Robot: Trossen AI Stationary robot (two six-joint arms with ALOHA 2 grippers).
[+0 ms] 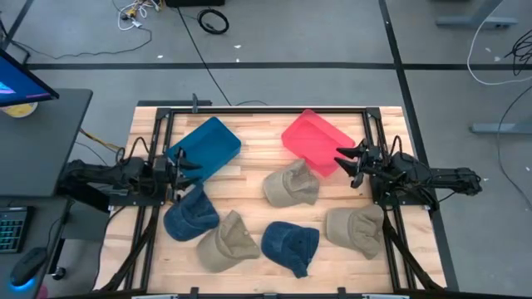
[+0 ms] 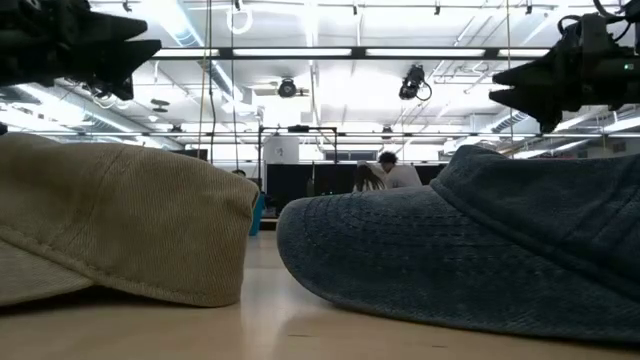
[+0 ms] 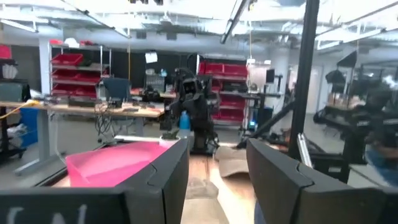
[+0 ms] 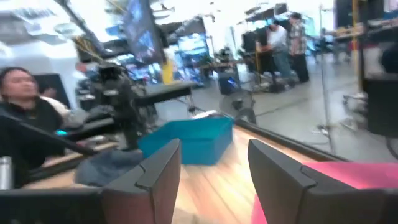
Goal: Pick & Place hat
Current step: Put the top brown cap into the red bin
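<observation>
Several caps lie crown-up on the wooden table: a tan one (image 1: 293,184) in the middle, a blue one (image 1: 189,214) at the left, a tan one (image 1: 226,242) and a blue one (image 1: 291,245) near the front edge, and a tan one (image 1: 355,228) at the right. A blue bin (image 1: 204,148) and a red bin (image 1: 317,139) sit toward the far side. My left gripper (image 1: 187,164) hovers open beside the blue bin, above the table. My right gripper (image 1: 342,158) hovers open next to the red bin. Neither touches a cap.
The low view shows the front tan cap (image 2: 110,230) and the front blue cap (image 2: 480,250) close up, with both grippers high above them. Black frame rails (image 1: 158,124) run along the table's sides. People stand in the room beyond the table.
</observation>
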